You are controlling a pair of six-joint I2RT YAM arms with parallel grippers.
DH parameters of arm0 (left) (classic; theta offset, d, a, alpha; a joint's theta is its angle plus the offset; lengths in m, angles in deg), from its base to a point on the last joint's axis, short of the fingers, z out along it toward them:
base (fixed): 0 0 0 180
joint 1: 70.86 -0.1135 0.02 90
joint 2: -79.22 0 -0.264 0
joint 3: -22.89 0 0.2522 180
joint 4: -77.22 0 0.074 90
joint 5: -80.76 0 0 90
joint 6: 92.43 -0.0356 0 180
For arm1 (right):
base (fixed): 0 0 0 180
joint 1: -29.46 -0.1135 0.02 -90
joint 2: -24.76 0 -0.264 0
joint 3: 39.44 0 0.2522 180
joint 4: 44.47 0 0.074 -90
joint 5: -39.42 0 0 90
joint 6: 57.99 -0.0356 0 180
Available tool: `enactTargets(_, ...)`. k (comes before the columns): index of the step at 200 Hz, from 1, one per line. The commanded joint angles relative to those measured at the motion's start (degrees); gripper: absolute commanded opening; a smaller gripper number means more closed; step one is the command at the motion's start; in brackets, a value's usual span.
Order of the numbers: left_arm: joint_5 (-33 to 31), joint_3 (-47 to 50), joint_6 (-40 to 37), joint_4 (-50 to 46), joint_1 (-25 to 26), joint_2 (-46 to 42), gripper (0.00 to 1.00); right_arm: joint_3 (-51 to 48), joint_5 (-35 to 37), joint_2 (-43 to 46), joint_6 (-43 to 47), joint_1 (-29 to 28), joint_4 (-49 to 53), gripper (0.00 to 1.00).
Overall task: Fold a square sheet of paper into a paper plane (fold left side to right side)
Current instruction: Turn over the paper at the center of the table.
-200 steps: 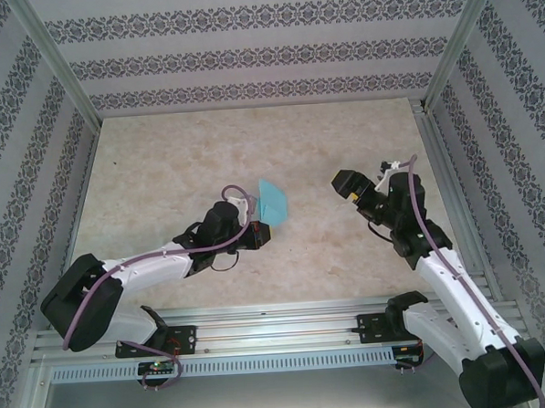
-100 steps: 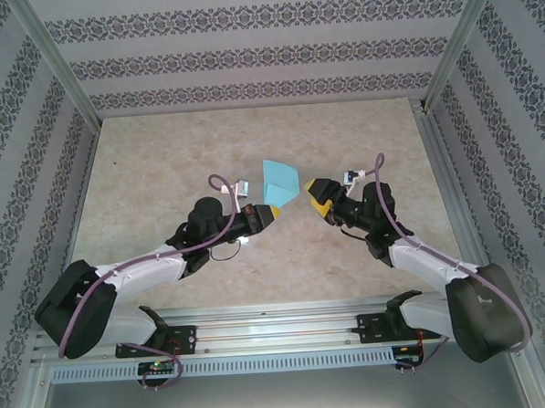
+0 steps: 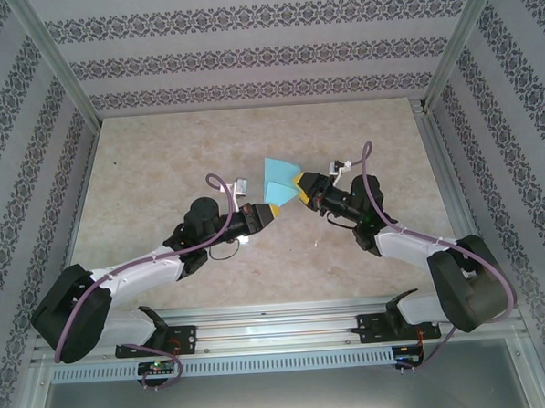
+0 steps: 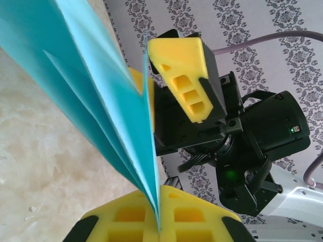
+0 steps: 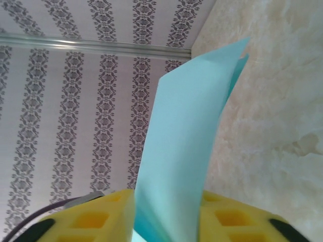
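- The left claw (image 3: pixel 266 213) is clamped tight, pinching the near, narrow corner of the paper (image 3: pixel 278 178).
- The right claw (image 3: pixel 304 184) is straddling the paper's right edge, one yellow finger (image 4: pixel 187 75) on each face. The gap is narrow, and I cannot tell whether it is gripping.
- The paper is hanging between both claws, apparently lifted off the surface (image 3: pixel 161 173), mid-table.
- The folded cyan sheet is looking very light, thin and floppy. Its layers are splaying apart in the left wrist view, so it is likely to bow, slip or crease under careless pressure.
- Best holds seem to be edges and corners, with flat pads squeezing all layers together.
- Its long axis is running away from the arm bases, narrow end near and wide edge far.
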Motion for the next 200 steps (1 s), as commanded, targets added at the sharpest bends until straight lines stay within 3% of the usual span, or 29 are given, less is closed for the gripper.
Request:
enactTargets(1, 0.87, 1.28, 0.28, 2.02, -0.78, -0.68, 0.0, 1.13, -0.57, -0.22, 0.11, -0.29, -1.76, 0.2)
enactTargets(24, 0.81, 1.96, -0.19, 0.0, -0.89, -0.88, 0.03, 1.03, -0.45, -0.43, 2.32, -0.29, 0.85, 0.02)
enactTargets(65, -0.03, 4.45, -3.65, -9.61, -1.06, -2.88, 0.52, 0.34, 0.29, -4.34, 7.48, -1.46, 5.63, 0.0)
enactTargets(87, -5.76, 3.74, -12.61, -29.32, -1.41, -9.62, 0.7, -0.61, 2.14, -7.85, 9.83, -1.88, 6.78, 0.0)
enactTargets(107, -16.47, 1.87, -24.7, -48.63, -1.33, -17.39, 0.74, -1.89, 3.0, -11.77, 10.39, -2.12, 5.96, 0.0)
enactTargets(120, -19.33, 1.24, -30.63, -54.86, -1.04, -20.63, 0.76, -2.58, 3.82, -13.38, 10.45, -2.36, 5.73, 0.0)
enactTargets(152, -19.55, 0.33, -37.56, -56.23, 1.99, -19.14, 0.78, -3.34, 6.09, -15.22, 10.5, -2.89, 8.92, 0.0)
enactTargets(200, -30.04, -8.97, -44.07, -53.94, 15.24, -0.73, 0.79, -2.18, 8.04, -14.34, 8.78, -3.56, 17.52, 0.0)
